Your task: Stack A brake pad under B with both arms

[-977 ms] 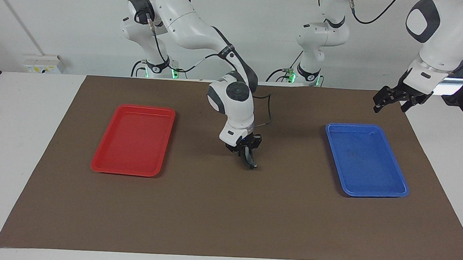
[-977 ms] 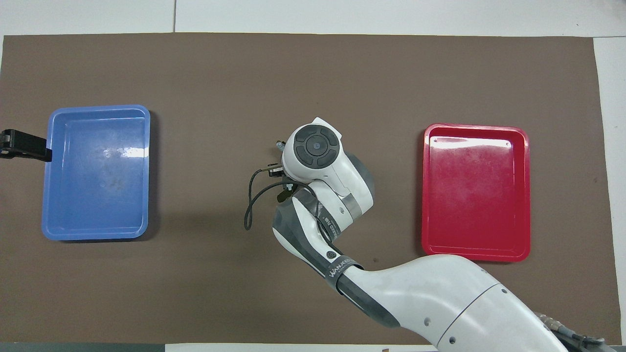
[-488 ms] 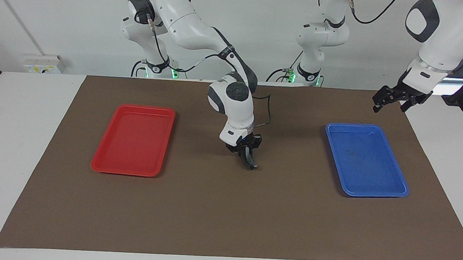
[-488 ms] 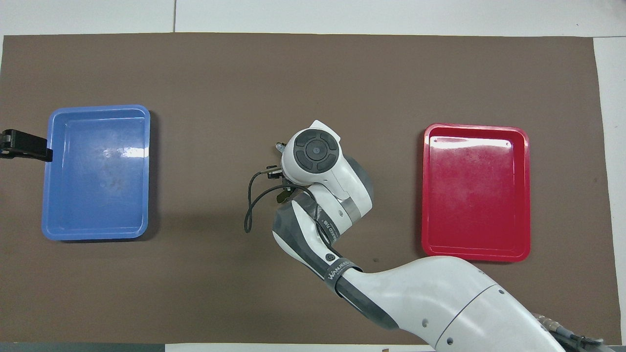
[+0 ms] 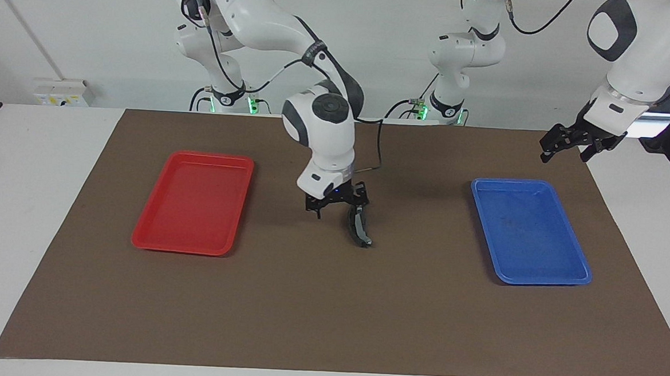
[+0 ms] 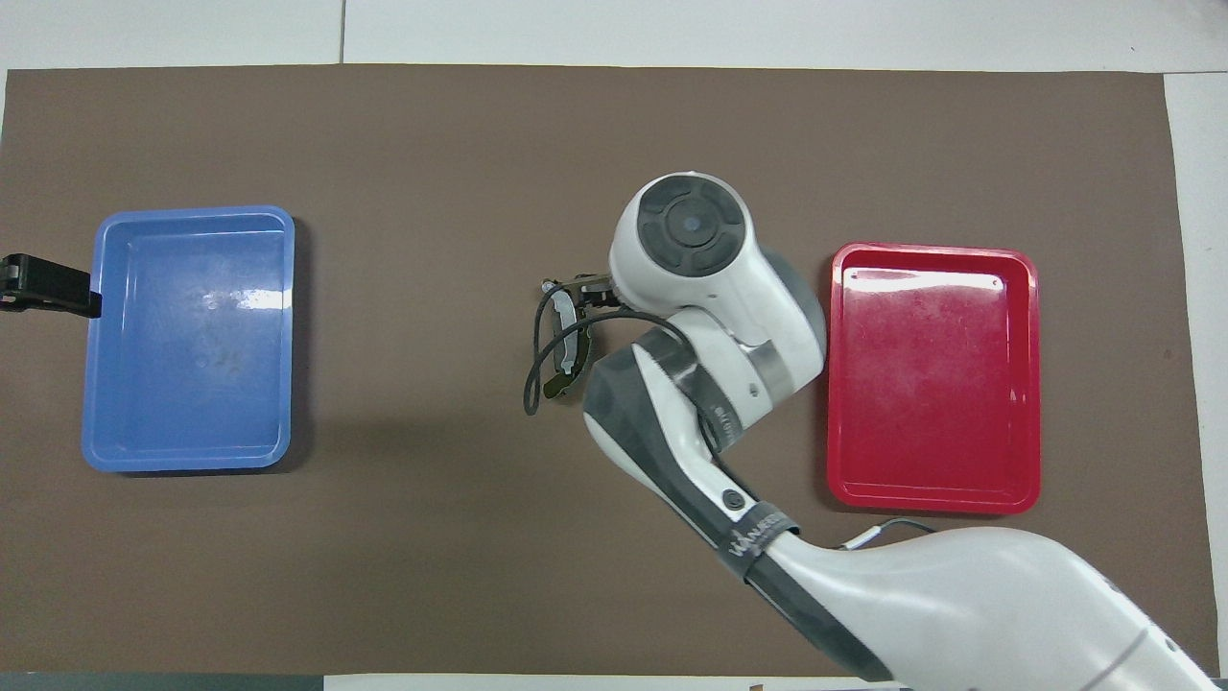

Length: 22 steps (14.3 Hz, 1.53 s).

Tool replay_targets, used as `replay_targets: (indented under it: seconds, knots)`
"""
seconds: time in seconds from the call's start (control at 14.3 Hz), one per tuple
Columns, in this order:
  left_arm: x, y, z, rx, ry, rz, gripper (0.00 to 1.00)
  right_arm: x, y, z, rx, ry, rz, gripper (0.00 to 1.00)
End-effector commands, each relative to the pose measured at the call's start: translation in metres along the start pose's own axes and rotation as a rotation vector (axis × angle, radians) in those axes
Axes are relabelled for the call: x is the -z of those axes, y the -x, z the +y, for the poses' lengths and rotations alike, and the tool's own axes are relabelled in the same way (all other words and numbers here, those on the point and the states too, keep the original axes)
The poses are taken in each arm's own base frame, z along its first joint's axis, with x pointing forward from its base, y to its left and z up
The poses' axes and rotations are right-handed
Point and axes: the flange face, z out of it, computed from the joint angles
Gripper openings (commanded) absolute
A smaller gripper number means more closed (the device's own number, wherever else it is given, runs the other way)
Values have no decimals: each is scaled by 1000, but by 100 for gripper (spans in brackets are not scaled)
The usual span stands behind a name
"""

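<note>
Crescent pad B (image 5: 358,227), black with a light grey strip, lies on the brown mat at the table's middle; it also shows in the overhead view (image 6: 570,337). The short plain pad A does not show as a separate thing; I cannot tell whether it is under B. My right gripper (image 5: 338,207) is open and empty, raised well above the mat beside the end of B farther from the robots; in the overhead view it is mostly hidden under its own wrist. My left gripper (image 5: 566,147) waits, open and empty, over the mat's edge beside the blue tray; it also shows in the overhead view (image 6: 48,286).
A red tray (image 5: 191,243) lies toward the right arm's end of the table and a blue tray (image 5: 536,279) toward the left arm's end; both hold nothing. The brown mat (image 5: 328,314) covers most of the table.
My right gripper opened and let go of pad B, then rose and shifted toward the red tray. The pad stays on the mat. The left arm has not moved.
</note>
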Motion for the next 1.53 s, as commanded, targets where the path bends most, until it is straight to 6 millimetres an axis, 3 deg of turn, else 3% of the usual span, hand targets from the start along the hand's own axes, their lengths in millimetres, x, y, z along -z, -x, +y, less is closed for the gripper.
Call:
replay_targets:
  seconds: [0.0, 0.14, 0.35, 0.49, 0.77, 1.26, 1.47]
  knots:
    - [1, 8, -3, -2, 3, -2, 100, 76, 4, 99, -119, 77, -57, 100]
    - [1, 8, -3, -2, 3, -2, 100, 120, 13, 168, -150, 108, -104, 100]
    - [1, 8, -3, -2, 3, -2, 100, 181, 40, 257, -171, 109, -146, 100]
    - [1, 8, -3, -2, 3, -2, 100, 213, 68, 302, -111, 107, -197, 100]
    - [2, 9, -3, -2, 3, -1, 100, 219, 82, 367, -147, 82, -229, 100]
    - [1, 8, -3, -2, 3, -2, 100, 213, 91, 396, -183, 75, -228, 100]
    - [2, 9, -2, -3, 3, -1, 100, 217, 90, 399, -160, 72, -220, 100]
